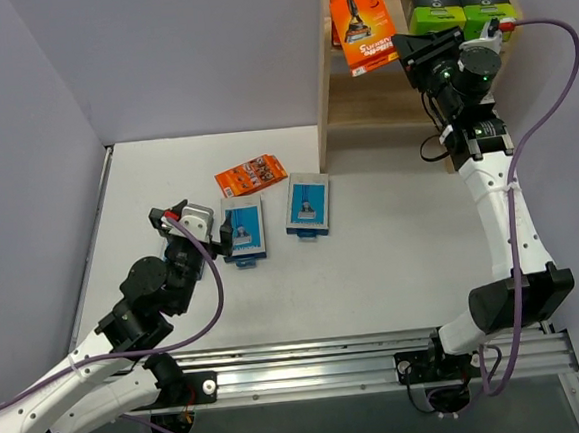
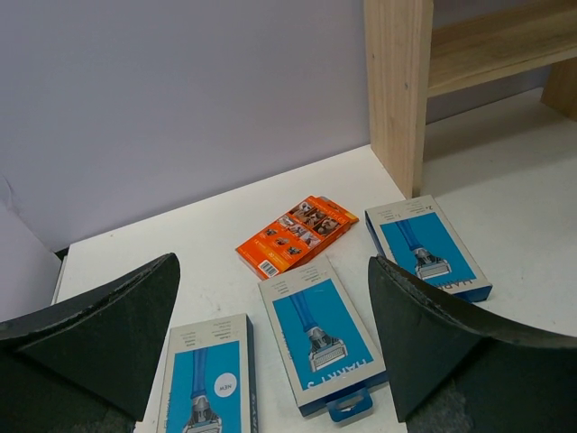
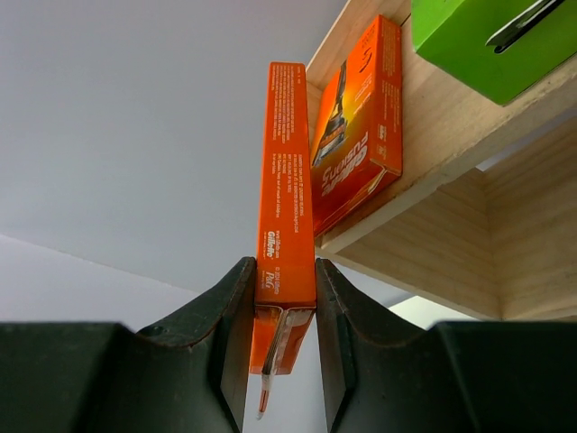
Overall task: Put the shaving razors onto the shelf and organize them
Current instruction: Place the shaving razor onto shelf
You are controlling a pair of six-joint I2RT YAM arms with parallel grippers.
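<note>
Claw on the left [image 2: 271,260] hangs spread over blue packs [image 2: 320,336] on the desk [image 1: 402,238]; a loose orange pack [image 1: 250,174] lies nearby. Right claw [image 3: 284,263] pinches an orange pack [image 3: 287,171] at the shelf's [image 1: 322,94] top tier. Next, we reckon: set it beside the shelved orange pack [image 3: 356,135], release. Only left wrist cam shows 3rd blue pack [image 2: 206,379].

orange packs [image 1: 251,174], blue cards [image 1: 308,203], lime-green boxes [image 1: 434,10], pale wood shelf [image 1: 371,105]
</note>
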